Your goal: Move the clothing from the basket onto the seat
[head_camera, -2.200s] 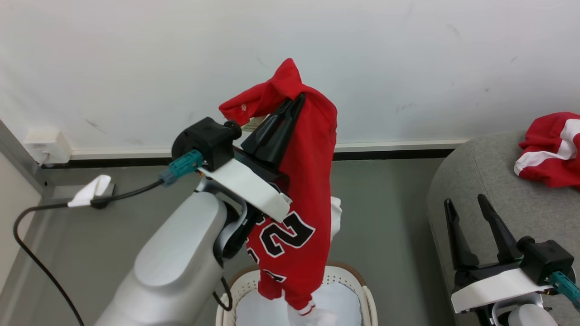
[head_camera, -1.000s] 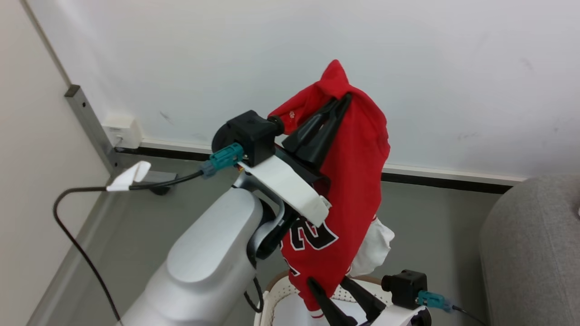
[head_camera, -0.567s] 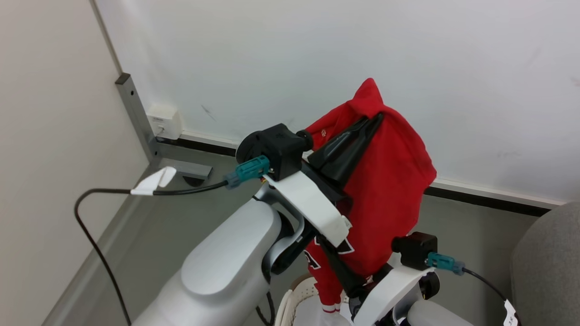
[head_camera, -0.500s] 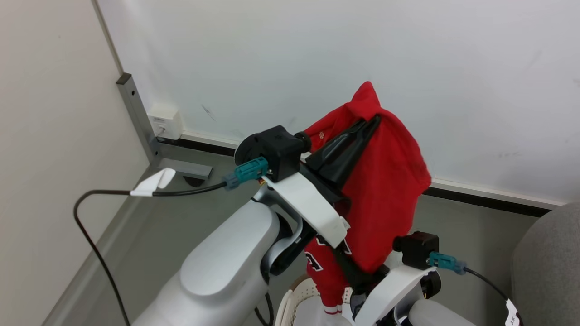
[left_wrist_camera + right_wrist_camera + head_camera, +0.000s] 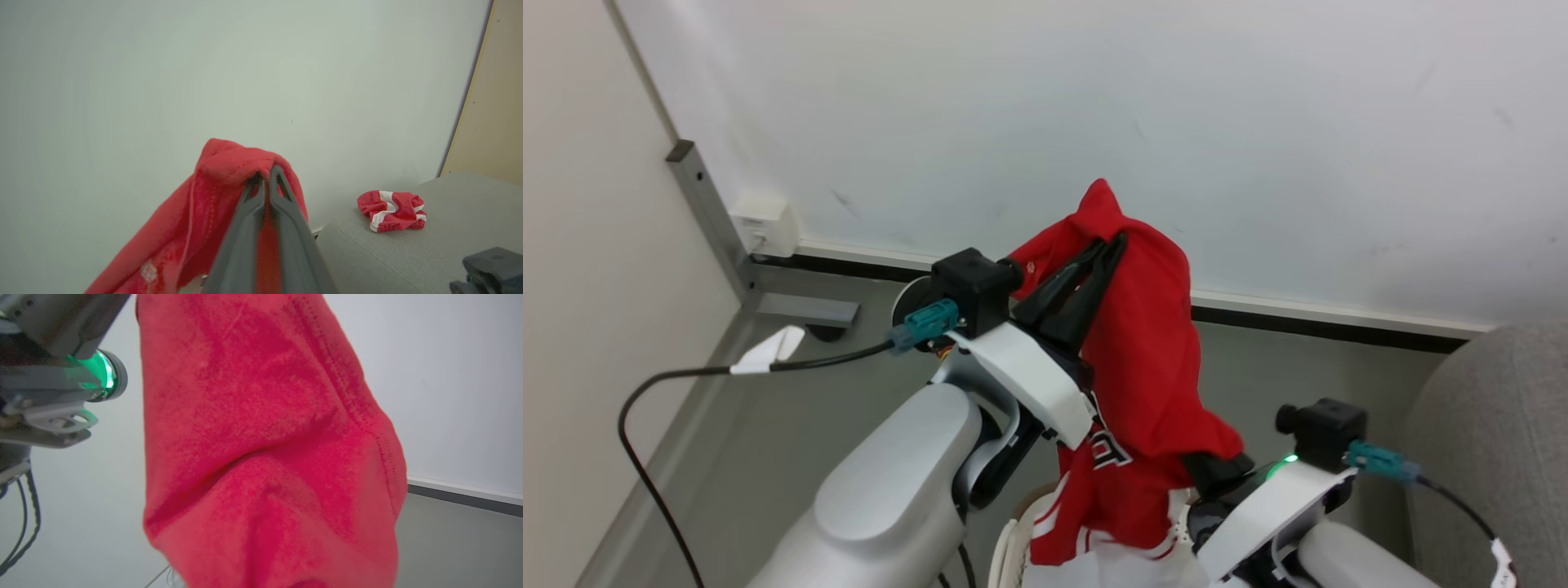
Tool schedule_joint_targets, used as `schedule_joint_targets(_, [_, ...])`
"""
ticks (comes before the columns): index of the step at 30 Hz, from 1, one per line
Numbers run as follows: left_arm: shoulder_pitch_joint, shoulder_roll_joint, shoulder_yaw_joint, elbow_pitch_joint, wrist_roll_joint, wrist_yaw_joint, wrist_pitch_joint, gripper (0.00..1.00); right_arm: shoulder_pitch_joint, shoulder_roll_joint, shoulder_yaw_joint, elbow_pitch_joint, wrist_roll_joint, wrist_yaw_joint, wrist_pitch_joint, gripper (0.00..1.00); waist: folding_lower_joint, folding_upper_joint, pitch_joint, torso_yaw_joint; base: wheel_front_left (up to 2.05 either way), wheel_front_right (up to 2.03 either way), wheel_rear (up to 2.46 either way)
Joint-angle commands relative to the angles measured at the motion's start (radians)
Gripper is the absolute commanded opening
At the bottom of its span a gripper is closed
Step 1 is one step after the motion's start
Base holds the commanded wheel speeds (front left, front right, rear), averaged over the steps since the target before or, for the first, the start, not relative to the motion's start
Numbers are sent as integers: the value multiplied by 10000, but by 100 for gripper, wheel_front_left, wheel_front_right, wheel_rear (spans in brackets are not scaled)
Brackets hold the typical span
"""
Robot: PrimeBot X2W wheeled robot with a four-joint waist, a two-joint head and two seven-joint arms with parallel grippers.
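Against the white wall at frame centre, your left gripper (image 5: 1112, 242) is clamped on the peak of the jersey (image 5: 1152, 359) and your right gripper (image 5: 1215, 469) looks closed in its lower folds above the basket (image 5: 1010, 549), so I judge the lift nearly done and the next move a swing by the right gripper alone to the seat (image 5: 1494, 408) at lower right.

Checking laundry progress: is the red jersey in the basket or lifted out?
Lifted out: the jersey hangs from the left gripper above the basket; whether its hem clears it, cannot tell.

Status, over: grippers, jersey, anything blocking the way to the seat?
Left gripper shut on jersey top, held high. Right gripper shut on its lower fold. Its hem hangs above basket; striped garment on seat. No obstacle seen.
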Motion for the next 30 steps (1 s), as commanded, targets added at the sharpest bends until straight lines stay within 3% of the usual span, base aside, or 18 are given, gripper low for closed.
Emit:
schedule_joint_targets(1, [170, 90, -8, 55, 19, 28, -50, 100, 124, -201, -268, -245, -165, -21, -30, 0, 0, 0, 118, -243, 0, 0, 0])
schedule_joint_targets(19, [1477, 451, -623, -184, 398, 31, -523, 100, 521, -1361, -4180, -1829, -1981, -21, -30, 0, 0, 0, 846, -2748, 0, 0, 0])
schedule_joint_targets(30, [1931, 325, -853, -405, 843, 40, -710, 100, 1242, -1477, -5391, -2390, -2528, -21, -31, 0, 0, 0, 1098, -4505, 0, 0, 0])
